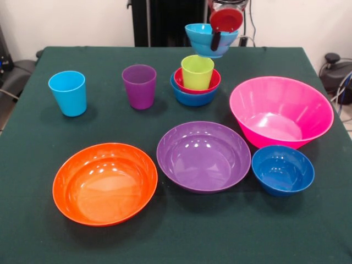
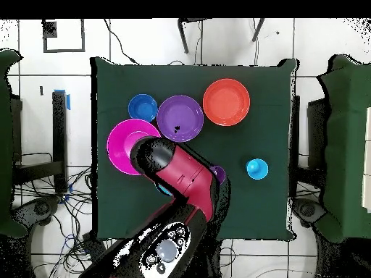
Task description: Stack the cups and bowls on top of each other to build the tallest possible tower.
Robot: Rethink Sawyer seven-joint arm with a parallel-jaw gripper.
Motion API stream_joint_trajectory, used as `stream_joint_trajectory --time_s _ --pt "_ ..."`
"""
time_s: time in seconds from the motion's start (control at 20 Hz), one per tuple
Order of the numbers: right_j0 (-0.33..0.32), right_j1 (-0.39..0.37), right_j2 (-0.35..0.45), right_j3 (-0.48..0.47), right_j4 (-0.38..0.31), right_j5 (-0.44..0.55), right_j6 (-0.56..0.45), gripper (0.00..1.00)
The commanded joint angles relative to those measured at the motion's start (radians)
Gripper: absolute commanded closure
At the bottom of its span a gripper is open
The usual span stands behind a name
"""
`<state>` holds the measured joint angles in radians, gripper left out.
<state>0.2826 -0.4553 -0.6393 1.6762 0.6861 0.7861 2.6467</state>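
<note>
Cyan bowl (image 1: 208,38) gripped in hand (image 1: 215,39), above tower (image 1: 196,82).

Bright, even light falls from above. White glare spots sit inside the orange bowl (image 1: 104,183), purple bowl (image 1: 203,156) and pink bowl (image 1: 281,111). Soft shadows lie on the dark green counter (image 1: 33,220). Focus is slightly soft throughout.

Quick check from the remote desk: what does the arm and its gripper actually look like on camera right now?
From overhead, the arm is a thick, rounded, dark red shell with black joint sections and a pale grey, button-studded part near its base. In the front view the gripper shows a red round part, a clear housing above it, and a black finger.
</note>
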Motion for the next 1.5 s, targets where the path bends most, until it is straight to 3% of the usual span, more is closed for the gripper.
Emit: stream_joint_trajectory --time_s 0.05,0.6,1.05,1.5 --pt "0.020 0.052 0.046 -0.032 -0.076 0.101 0.212 1.00" --pt "0.018 0.063 0.028 -0.049 -0.075 0.120 0.189 1.00" --pt "0.010 0.070 -0.056 -0.164 -0.148 0.273 0.181 1.00" --pt "0.013 0.067 -0.060 -0.177 -0.146 0.301 0.197 1.00"
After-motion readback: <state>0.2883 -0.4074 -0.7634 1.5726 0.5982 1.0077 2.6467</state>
